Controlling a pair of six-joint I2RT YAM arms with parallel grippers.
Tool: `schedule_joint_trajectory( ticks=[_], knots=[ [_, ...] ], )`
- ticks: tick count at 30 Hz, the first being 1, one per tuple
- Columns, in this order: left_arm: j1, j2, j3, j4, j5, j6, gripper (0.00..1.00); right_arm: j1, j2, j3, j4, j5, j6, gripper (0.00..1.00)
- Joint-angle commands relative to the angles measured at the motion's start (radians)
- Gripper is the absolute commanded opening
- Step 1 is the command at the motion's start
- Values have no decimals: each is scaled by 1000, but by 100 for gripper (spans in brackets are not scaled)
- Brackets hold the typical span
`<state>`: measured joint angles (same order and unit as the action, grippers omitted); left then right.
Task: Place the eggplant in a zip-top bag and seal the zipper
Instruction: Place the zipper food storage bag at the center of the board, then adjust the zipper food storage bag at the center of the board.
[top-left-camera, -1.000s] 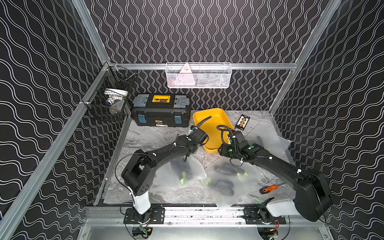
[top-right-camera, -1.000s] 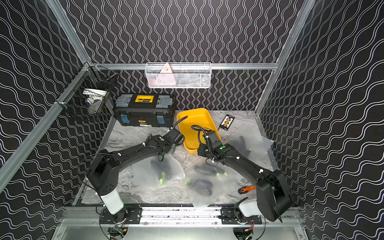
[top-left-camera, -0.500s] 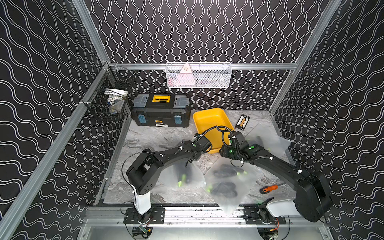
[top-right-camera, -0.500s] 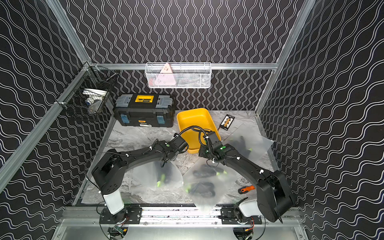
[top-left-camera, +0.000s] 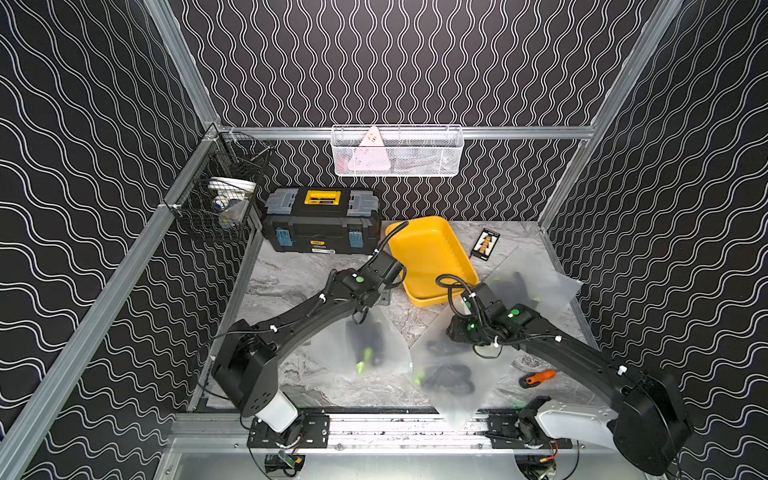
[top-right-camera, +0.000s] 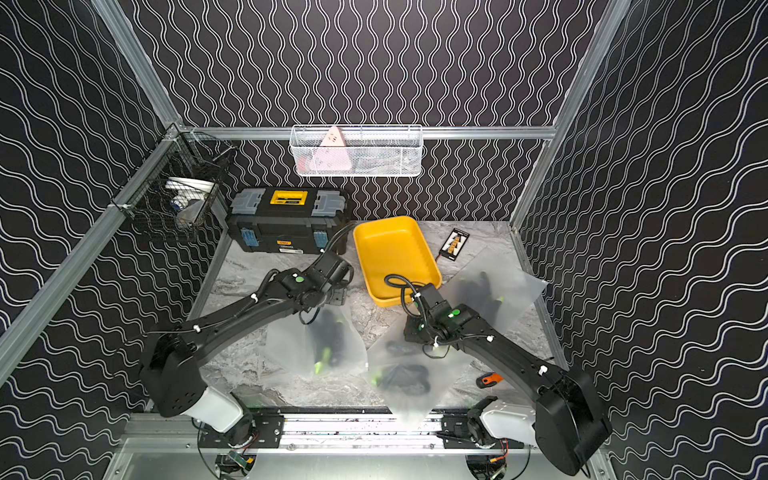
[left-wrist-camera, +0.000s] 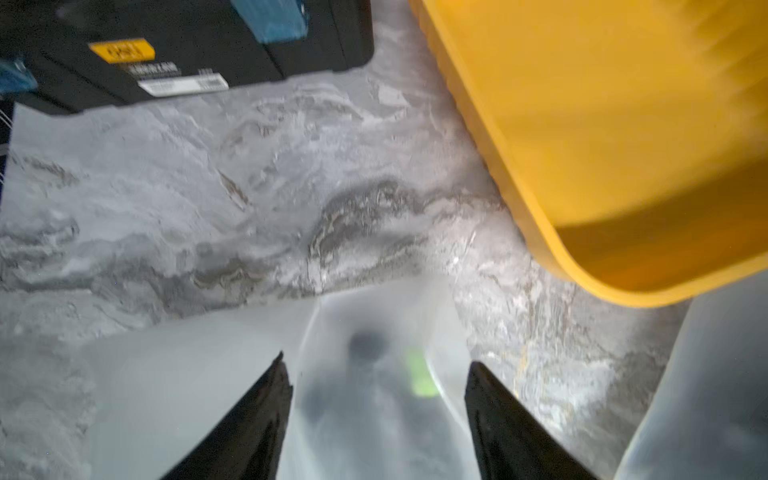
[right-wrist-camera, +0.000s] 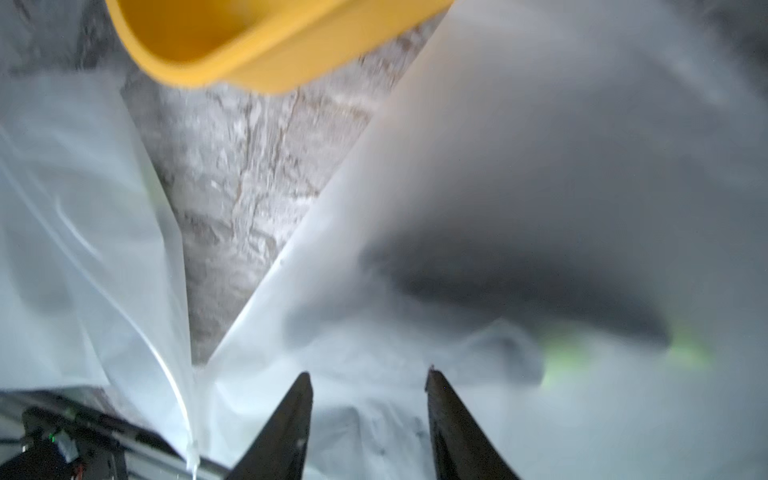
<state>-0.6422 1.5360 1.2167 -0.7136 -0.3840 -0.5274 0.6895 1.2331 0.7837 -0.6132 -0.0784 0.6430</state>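
Left claw (left-wrist-camera: 377, 358) is spread wide and holds nothing, over a cloudy bag (left-wrist-camera: 187, 374) with a blurry dark eggplant (left-wrist-camera: 365, 345) inside. Right claw (right-wrist-camera: 368, 370) is spread about halfway over a second bag (right-wrist-camera: 540, 145), where the other eggplant (right-wrist-camera: 519, 286) is only a dark smear.
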Motion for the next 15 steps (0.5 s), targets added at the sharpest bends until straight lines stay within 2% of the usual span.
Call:
schedule_joint_trajectory(
  ticks=[1, 8, 15],
  knots=[
    [34, -38, -83, -85, 93, -83, 71, 75, 30, -19, 47, -17, 108, 47],
    [180, -149, -237, -88, 182, -78, 71, 158, 128, -60, 258, 103, 342, 46],
    [257, -152, -313, -59, 195, -54, 72, 165, 196, -77, 387, 264, 505, 47]
  ],
)
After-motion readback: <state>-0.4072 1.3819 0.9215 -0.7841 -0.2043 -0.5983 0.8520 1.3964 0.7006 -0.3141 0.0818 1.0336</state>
